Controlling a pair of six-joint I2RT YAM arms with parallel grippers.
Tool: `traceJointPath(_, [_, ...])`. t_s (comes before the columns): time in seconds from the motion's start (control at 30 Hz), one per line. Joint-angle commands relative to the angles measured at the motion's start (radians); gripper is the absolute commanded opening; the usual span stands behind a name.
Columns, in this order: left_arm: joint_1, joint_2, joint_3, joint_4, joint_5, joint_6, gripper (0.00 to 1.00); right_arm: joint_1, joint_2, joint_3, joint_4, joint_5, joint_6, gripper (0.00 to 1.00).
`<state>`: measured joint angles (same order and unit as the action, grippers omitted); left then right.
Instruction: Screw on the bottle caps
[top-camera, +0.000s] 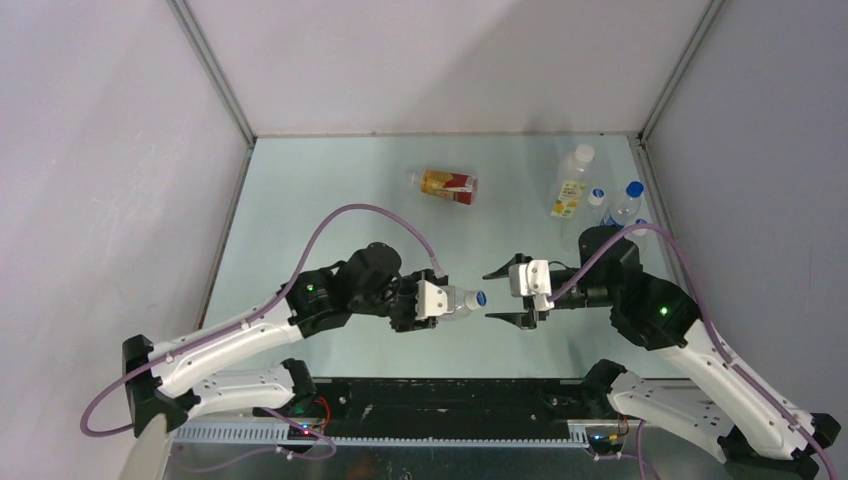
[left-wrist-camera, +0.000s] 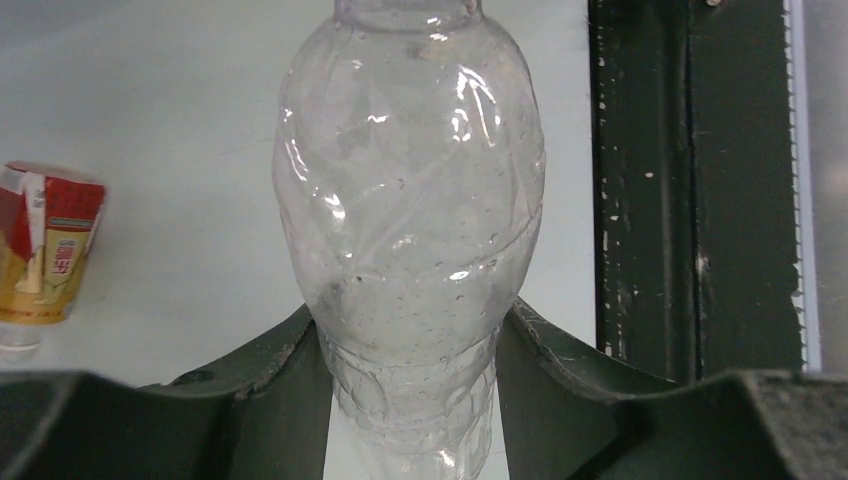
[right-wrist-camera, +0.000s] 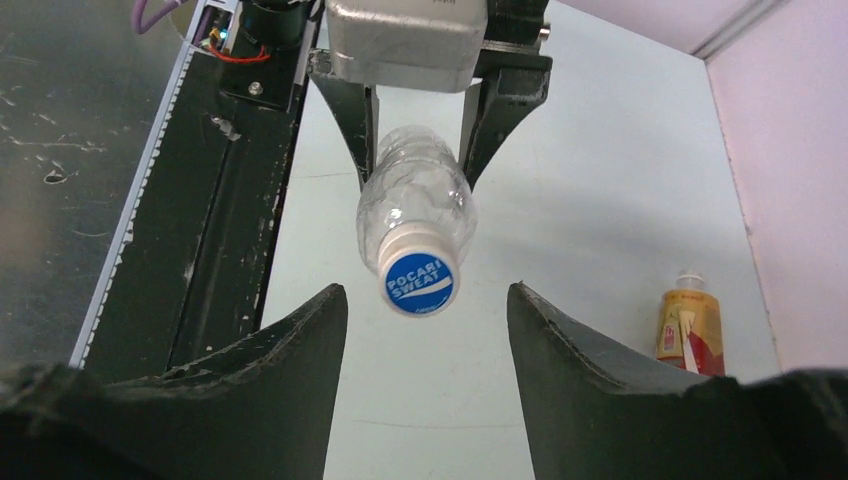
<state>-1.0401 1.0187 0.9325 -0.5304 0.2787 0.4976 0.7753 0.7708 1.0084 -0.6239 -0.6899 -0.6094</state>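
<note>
Left jaws pinch clear bottle (top-camera: 458, 300), blue cap (top-camera: 481, 297) on; bottle base hidden between them. Right jaws spread, not touching cap.

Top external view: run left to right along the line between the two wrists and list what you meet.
left gripper → clear bottle, gripped by it → blue cap on the bottle's neck → right gripper, jaws open and holding nothing

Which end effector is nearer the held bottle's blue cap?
Right. The right end effector stands open facing the blue cap, not touching; the left end effector clamps the clear bottle farther down.
</note>
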Motion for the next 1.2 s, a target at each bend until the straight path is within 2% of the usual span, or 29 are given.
traceJointPath(0.0, [0.006,0.003,0.047,-0.013,0.071,0.011,0.17,0.008,0.029,0.009,0.063,-0.062,-0.047,0.60])
traceJointPath(0.3, [0.006,0.002,0.049,-0.013,0.076,0.010,0.17,0.020,0.059,0.009,0.066,-0.103,-0.036,0.49])
traceJointPath(0.5, [0.006,0.006,0.061,0.004,0.066,0.018,0.16,0.034,0.085,0.009,0.049,-0.114,-0.008,0.37])
traceJointPath(0.6, [0.005,-0.011,0.048,0.041,0.015,0.011,0.16,0.040,0.092,0.008,0.051,-0.112,0.032,0.22])
traceJointPath(0.63, [0.005,-0.027,0.034,0.071,-0.001,0.008,0.16,0.040,0.097,0.009,0.054,-0.103,0.069,0.13])
traceJointPath(0.67, [0.004,-0.035,0.026,0.086,-0.036,0.003,0.16,0.041,0.099,0.009,0.058,-0.093,0.094,0.09])
traceJointPath(0.7, [0.001,-0.049,0.012,0.109,-0.055,0.001,0.16,0.041,0.106,0.009,0.068,-0.064,0.159,0.05])
traceJointPath(0.8, [-0.019,-0.081,-0.013,0.160,-0.173,0.000,0.16,0.045,0.122,0.009,0.107,0.044,0.343,0.01])
traceJointPath(0.83, [-0.039,-0.098,-0.032,0.195,-0.207,0.005,0.16,0.048,0.131,0.009,0.138,0.132,0.476,0.00])
traceJointPath(0.87, [-0.053,-0.106,-0.040,0.212,-0.289,0.017,0.17,0.048,0.134,0.009,0.153,0.182,0.540,0.00])
traceJointPath(0.9, [-0.086,-0.116,-0.063,0.257,-0.396,0.024,0.17,0.048,0.141,0.009,0.174,0.290,0.698,0.00])
traceJointPath(0.93, [-0.104,-0.120,-0.076,0.282,-0.450,0.042,0.17,0.046,0.148,0.009,0.180,0.395,0.773,0.00])
traceJointPath(0.97, [-0.142,-0.122,-0.099,0.334,-0.559,0.055,0.17,0.040,0.151,0.009,0.185,0.436,0.921,0.00])
traceJointPath(1.0, [-0.161,-0.121,-0.124,0.362,-0.608,0.082,0.18,0.034,0.157,0.009,0.185,0.493,1.065,0.00])
traceJointPath(1.1, [-0.252,-0.089,-0.177,0.536,-0.858,0.143,0.18,-0.010,0.161,-0.024,0.202,0.518,1.298,0.00])
traceJointPath(1.17, [-0.288,-0.061,-0.206,0.632,-0.948,0.183,0.18,-0.022,0.149,-0.060,0.253,0.517,1.396,0.00])
